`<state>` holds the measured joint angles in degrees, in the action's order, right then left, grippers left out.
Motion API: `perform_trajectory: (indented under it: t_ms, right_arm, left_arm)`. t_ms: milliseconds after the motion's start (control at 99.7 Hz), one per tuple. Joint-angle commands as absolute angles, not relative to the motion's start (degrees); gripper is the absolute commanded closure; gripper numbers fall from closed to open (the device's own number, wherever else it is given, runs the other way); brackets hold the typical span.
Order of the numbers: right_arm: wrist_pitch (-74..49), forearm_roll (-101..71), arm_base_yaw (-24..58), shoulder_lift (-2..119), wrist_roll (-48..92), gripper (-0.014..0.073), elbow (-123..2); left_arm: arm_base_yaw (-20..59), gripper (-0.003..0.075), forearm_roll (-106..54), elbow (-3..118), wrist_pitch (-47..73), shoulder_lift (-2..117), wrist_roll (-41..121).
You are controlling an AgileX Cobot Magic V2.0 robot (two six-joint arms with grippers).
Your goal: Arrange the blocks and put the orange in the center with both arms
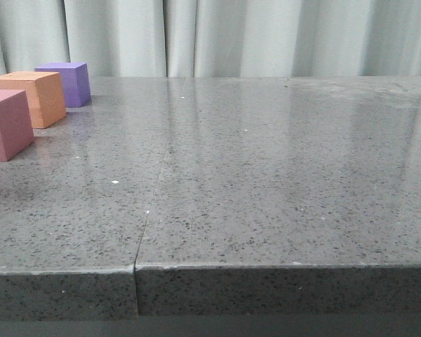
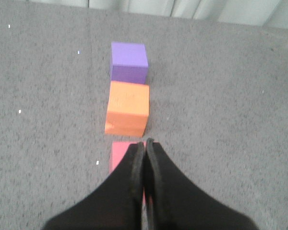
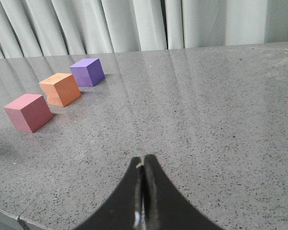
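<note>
Three matte foam cubes sit in a line at the far left of the speckled grey stone surface (image 1: 266, 175) — the pink-red foam cube (image 1: 7, 124) nearest the camera, the orange foam cube (image 1: 34, 97) in the middle, the purple foam cube (image 1: 67, 83) furthest back, close to the pale curtain (image 1: 231, 35). Orange and purple look nearly touching from the left wrist view; a small gap separates orange from pink-red. The orange cube sits turned a little out of line with its neighbours.

The black left claw (image 2: 144, 142) hangs above the pink-red cube, its two dark fingers pressed together with nothing between them — part of that cube is hidden beneath it. The black right claw (image 3: 143, 156) is also closed and empty, over bare stone well away from the cubes, which lie off towards the far side in its view. Neither claw appears in the front view.
</note>
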<state>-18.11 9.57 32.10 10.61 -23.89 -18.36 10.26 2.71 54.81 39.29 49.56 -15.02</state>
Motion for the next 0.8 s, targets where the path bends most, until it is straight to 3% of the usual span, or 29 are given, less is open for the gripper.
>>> perform_trajectory:
  t_ms: [0, 612, 793]
  right_arm:
    - [-13.00, 10.58, 31.97, 11.00, -23.37, 0.0661, -19.90]
    - [-13.00, 10.58, 31.97, 11.00, -23.37, 0.0661, -19.90]
    - [-13.00, 10.58, 31.97, 11.00, -23.37, 0.0661, -19.90]
  left_arm:
    - [10.08, 0.0741, 2.04, 53.20, 34.87, 46.74, -15.60]
    - [10.08, 0.0741, 3.09, 34.74, 31.95, 34.23, -15.60]
    - [9.82, 0.0741, 3.45, 30.89, 25.98, 30.74, -13.77]
